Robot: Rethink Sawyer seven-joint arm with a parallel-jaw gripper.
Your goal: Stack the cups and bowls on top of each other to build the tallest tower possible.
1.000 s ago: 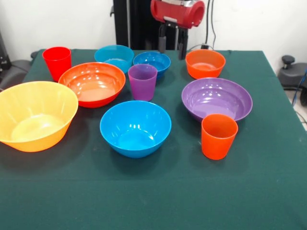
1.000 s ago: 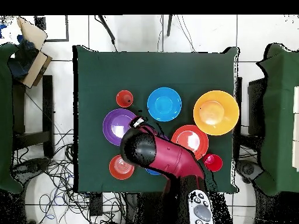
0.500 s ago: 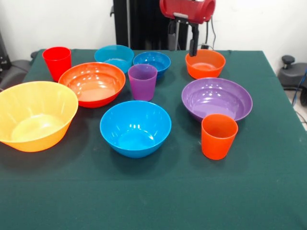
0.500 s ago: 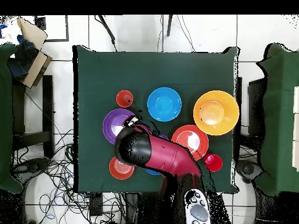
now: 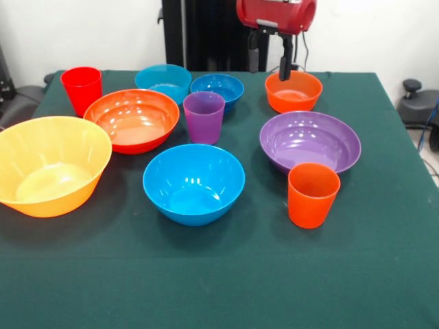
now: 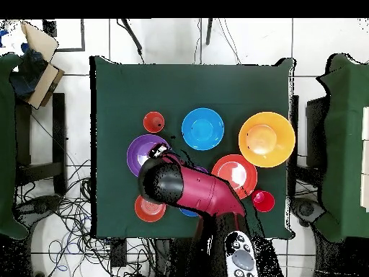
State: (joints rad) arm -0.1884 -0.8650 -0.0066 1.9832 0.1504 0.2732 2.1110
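Note:
All cups and bowls stand apart on the green table [image 5: 384,260]; nothing is stacked. In the front view, the red cup [image 5: 82,89], small teal bowl [image 5: 163,82], small blue bowl [image 5: 217,89] and small orange bowl [image 5: 293,91] line the far side. The orange-red bowl [image 5: 132,120], purple cup [image 5: 204,116] and wide purple bowl [image 5: 310,142] stand mid-table. The yellow-orange bowl [image 5: 49,164], medium blue bowl [image 5: 193,183] and orange cup [image 5: 313,195] are nearest. My gripper [image 5: 269,63] is open and empty, above the wide purple bowl's left side.
In the overhead view my red arm [image 6: 191,189] covers the small blue and teal bowls and the purple cup, and part of the wide purple bowl [image 6: 138,155]. The robot's black pedestal [image 5: 199,34] stands behind the table. Chairs stand at both sides of the table.
My gripper has moved to the right in the front view and risen slightly, from between the purple cup and the wide purple bowl to over that bowl's left side. It stays open. No cup or bowl has moved.

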